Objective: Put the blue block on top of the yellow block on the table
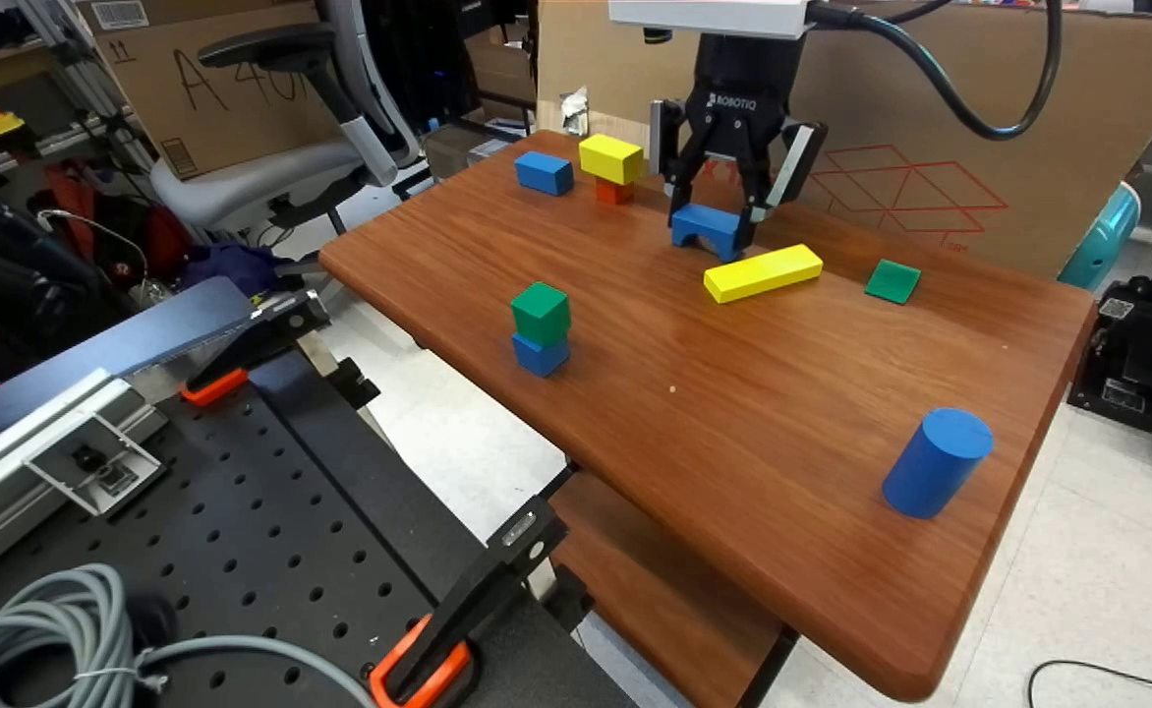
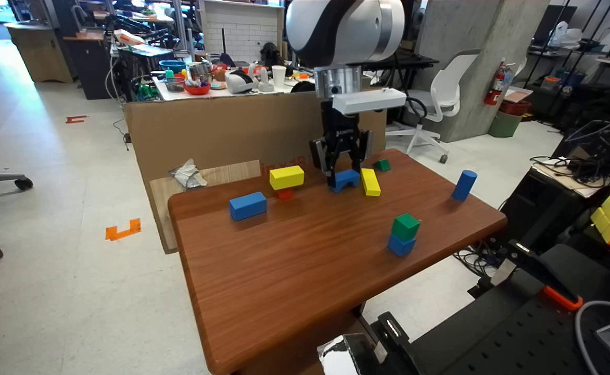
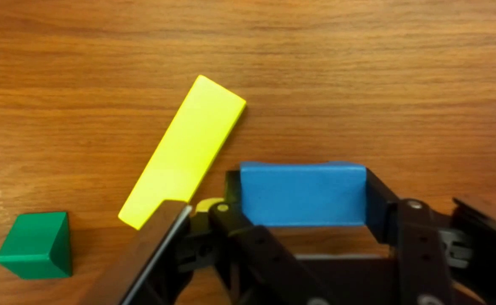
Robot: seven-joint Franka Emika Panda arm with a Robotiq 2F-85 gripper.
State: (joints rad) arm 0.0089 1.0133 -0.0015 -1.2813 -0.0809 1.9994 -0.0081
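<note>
The blue block (image 1: 704, 226) is small and oblong with an arched underside. My gripper (image 3: 304, 192) is shut on it, one finger against each end, in the wrist view. The blue block (image 2: 346, 179) is low over the table (image 1: 694, 423); I cannot tell whether it touches the wood. The long yellow block (image 1: 763, 273) lies flat right beside it. In the wrist view the yellow block (image 3: 184, 152) is to the left of the gripper, its lower end partly covered by a gripper part.
Another yellow block (image 1: 611, 159) rests on a small red block (image 1: 613, 191). A plain blue oblong block (image 1: 545, 173) stands near them. A green wedge (image 1: 893, 281) lies past the long yellow block. A green cube (image 1: 541, 312) sits on a blue cube (image 1: 541, 355). A blue cylinder (image 1: 938, 462) stands upright.
</note>
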